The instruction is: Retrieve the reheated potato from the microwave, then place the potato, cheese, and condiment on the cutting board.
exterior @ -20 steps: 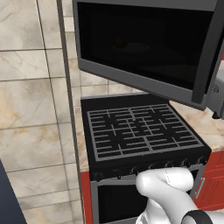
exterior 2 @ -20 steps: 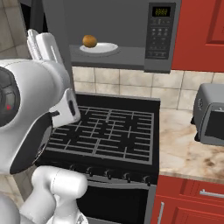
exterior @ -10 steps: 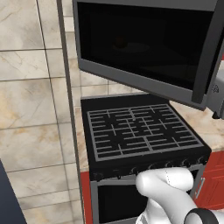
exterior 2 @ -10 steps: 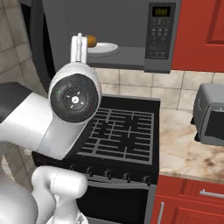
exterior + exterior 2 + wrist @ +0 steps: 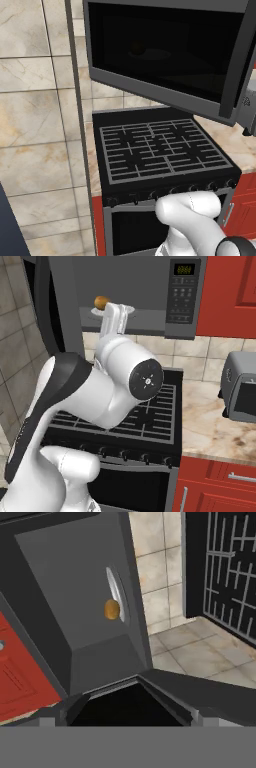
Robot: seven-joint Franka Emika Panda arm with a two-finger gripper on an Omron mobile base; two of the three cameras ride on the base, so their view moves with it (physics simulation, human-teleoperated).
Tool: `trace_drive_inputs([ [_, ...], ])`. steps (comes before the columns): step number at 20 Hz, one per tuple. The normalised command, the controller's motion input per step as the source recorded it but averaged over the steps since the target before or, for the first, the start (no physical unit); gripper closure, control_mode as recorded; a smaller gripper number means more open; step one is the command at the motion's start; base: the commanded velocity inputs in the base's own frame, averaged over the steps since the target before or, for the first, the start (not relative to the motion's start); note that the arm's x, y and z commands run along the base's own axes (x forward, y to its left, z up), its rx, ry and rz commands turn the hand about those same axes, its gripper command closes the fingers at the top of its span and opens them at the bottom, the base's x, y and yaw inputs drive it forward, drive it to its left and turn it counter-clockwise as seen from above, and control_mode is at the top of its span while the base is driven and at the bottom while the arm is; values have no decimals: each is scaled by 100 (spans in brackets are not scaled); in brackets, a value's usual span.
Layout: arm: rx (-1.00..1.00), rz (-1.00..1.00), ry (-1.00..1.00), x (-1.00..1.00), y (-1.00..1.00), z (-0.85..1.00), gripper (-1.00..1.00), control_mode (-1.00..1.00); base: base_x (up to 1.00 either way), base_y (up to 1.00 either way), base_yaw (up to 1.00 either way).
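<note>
Overhead, smooth dark grey microwave (image 5: 135, 286) with door swung open, glossy keypad panel at right, above black stove (image 5: 155, 150) with ridged iron grates. Inside, small round tan-brown potato (image 5: 101, 302), matte skin, on thin white plate (image 5: 125, 308). Tool (image 5: 114, 316) released, jaws spread wide, still well short of potato, grasping nothing.

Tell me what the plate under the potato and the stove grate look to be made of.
Plate: likely glazed ceramic or glass, by its smooth white, thin rim under the potato. Stove grate: probably cast iron or coated steel, by its matte grey, thin rigid bars.
</note>
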Motion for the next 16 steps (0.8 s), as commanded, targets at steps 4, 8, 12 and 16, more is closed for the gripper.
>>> trace_drive_inputs([
  [4,0,30,-3,35,-13,0,-100,-100,0,0,0],
  [8,0,27,-7,30,-3,0,-100,-100,0,0,0],
  [12,0,16,-7,26,15,0,-100,-100,0,0,0],
  [16,0,11,-17,13,31,0,-100,-100,0,0,0],
])
